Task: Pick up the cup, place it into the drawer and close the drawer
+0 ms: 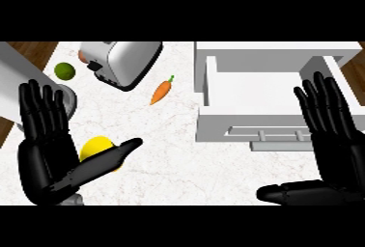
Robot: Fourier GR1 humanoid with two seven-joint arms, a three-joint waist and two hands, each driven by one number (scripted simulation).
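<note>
Yellow cup (pixel 97 146) beside the open left robot hand (pixel 47 159) — drawer (pixel 214 91) open.

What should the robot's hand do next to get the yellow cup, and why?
Probably curl the left hand round the yellow cup. That hand is open with its thumb across the cup, which stands on the counter. The drawer is open already.

The counter (pixel 178 159) is white with faint reddish marbling. The carrot (pixel 161 91) is orange with a green top. The lime (pixel 65 70) is green, the toaster (pixel 122 61) silver-grey, the open drawer (pixel 274 77) white. The yellow thing (pixel 97 147), perhaps the cup, shows beside the black left hand (pixel 50 154); the right hand (pixel 335 144) is black too.
</note>
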